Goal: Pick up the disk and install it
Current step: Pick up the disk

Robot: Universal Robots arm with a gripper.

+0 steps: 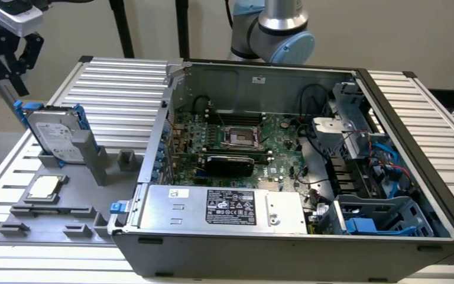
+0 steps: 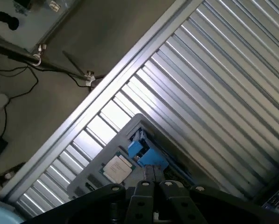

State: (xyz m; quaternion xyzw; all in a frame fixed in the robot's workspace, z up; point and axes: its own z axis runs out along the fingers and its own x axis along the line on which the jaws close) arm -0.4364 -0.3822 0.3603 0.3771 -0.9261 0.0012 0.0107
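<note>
The end effector (image 1: 6, 62) is seen raised above the ribbed bench (image 1: 125, 77), its fingers (image 2: 151, 176) pressed together with nothing held between them. The disk (image 1: 54, 133) is found below the end effector and well apart from it, stood on edge in a grey holder (image 1: 93, 157), with its blue carrier frame uppermost. A small square chip (image 1: 44, 186) is laid flat just beside the disk. An open computer case (image 1: 290, 148) is placed beyond the holder, toward the exterior view's right of the end effector.
</note>
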